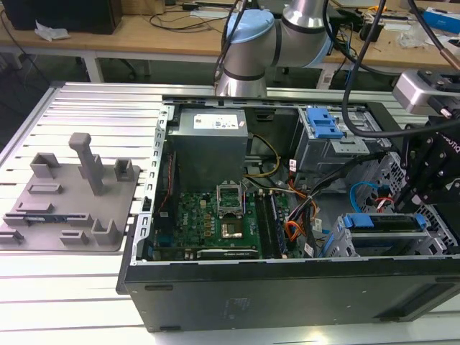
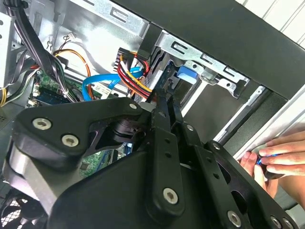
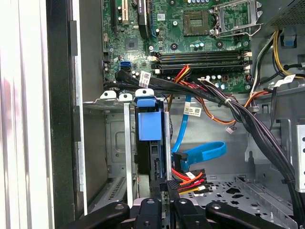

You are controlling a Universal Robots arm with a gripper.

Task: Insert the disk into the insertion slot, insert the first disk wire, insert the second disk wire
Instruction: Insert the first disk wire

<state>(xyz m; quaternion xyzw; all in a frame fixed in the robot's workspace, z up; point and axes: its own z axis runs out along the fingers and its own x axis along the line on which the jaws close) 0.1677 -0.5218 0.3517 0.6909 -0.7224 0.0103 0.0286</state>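
Note:
The disk [image 3: 148,126], framed by its blue carrier, sits edge-on inside the grey insertion slot [image 3: 107,143]; the exterior view has the disk [image 1: 381,221] at the case's front on that view's right. My gripper [image 3: 167,202] hangs right at the disk's cable end, fingers drawn close together on the black connector of the red, yellow and black power wire [image 3: 188,179]. A blue data wire [image 3: 200,155] ends beside the same edge. In the second wrist view the gripper [image 2: 162,98] points at the disk [image 2: 187,72], with the power wire [image 2: 136,71] alongside.
A thick black cable bundle [image 3: 228,102] crosses above the motherboard [image 1: 215,215]. A second bay with a blue latch [image 1: 323,122] stands at the back. A person's hand [image 2: 276,157] rests outside the case wall. A grey fixture block [image 1: 72,190] lies on the slatted table at the exterior view's left.

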